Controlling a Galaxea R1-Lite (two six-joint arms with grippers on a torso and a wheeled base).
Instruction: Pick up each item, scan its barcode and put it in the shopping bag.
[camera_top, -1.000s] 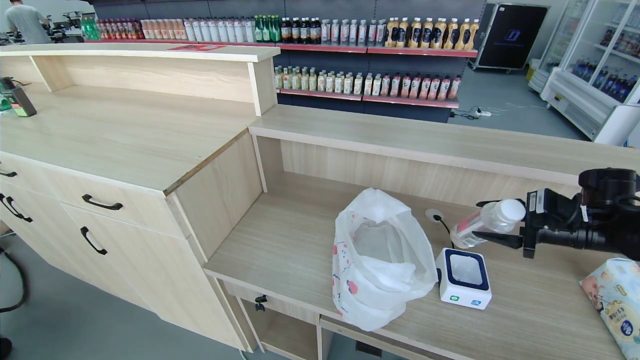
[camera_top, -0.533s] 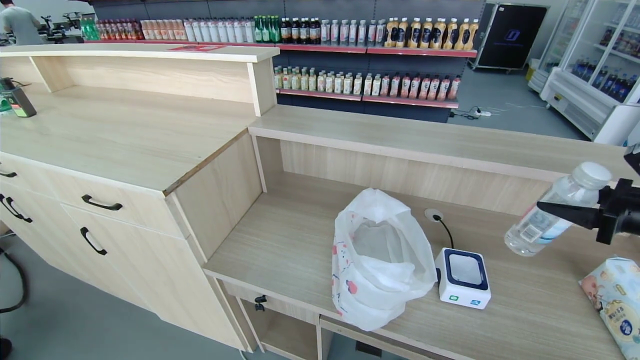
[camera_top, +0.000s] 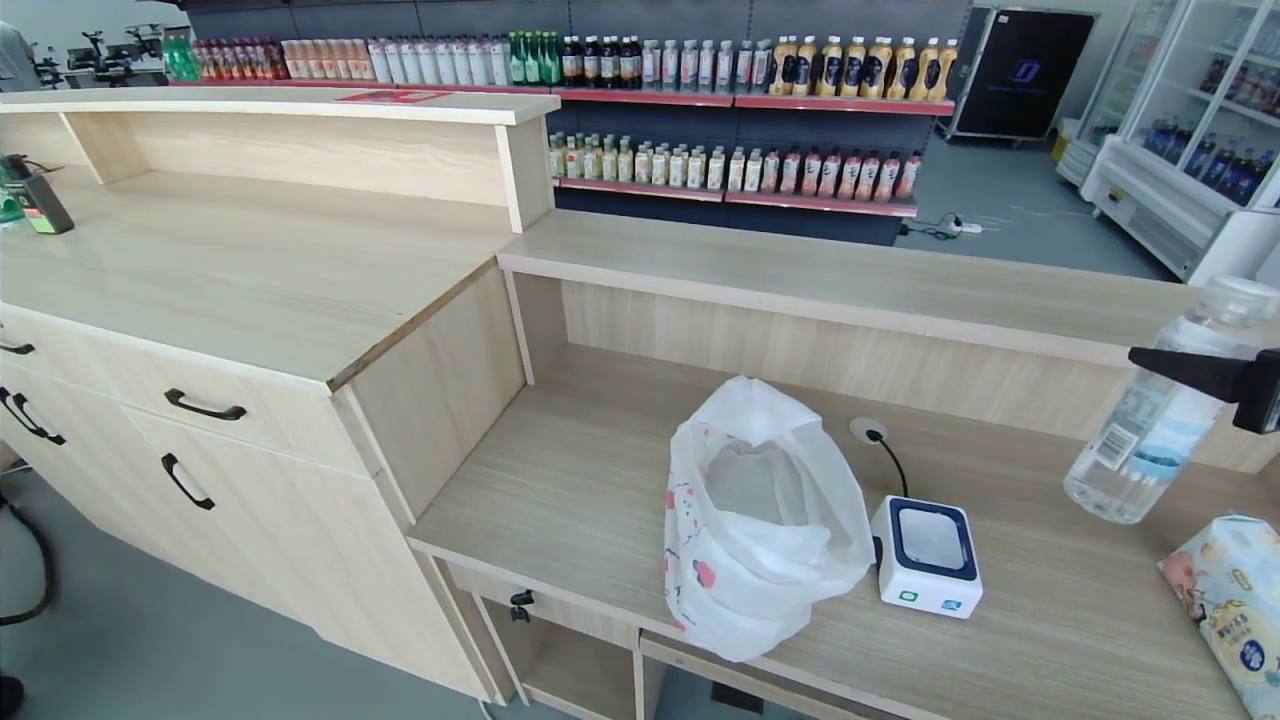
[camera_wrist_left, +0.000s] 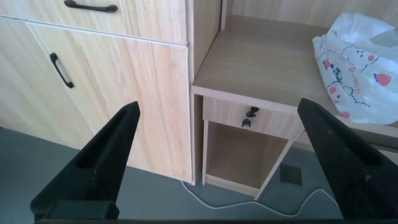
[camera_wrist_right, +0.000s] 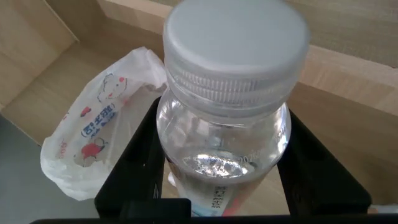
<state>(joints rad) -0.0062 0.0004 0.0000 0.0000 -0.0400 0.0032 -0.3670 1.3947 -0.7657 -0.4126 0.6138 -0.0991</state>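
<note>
Left hand (camera_wrist_left: 217, 109): one, its two dark fingers spread wide with nothing between them, hanging off the front of the counter beside the cupboard doors.
Surface (camera_top: 580, 480): one low wooden shelf of the counter, carrying the bag, the scanner and the pack.
Shopping bag (camera_top: 765, 515): one, white plastic with small red prints, standing near the front edge with its mouth open.
Scanner (camera_top: 927, 555): one, a white box with a dark blue frame, just beside the bag on its right, with one black cable.
Bottle (camera_top: 1150, 420): one, clear with a white cap, tilted, lifted off the surface to the right of the scanner.
Right hand (camera_wrist_right: 224, 168): one, closed on the bottle just below the cap.
Wipes pack (camera_top: 1230, 600): one, lying at the far right.
</note>
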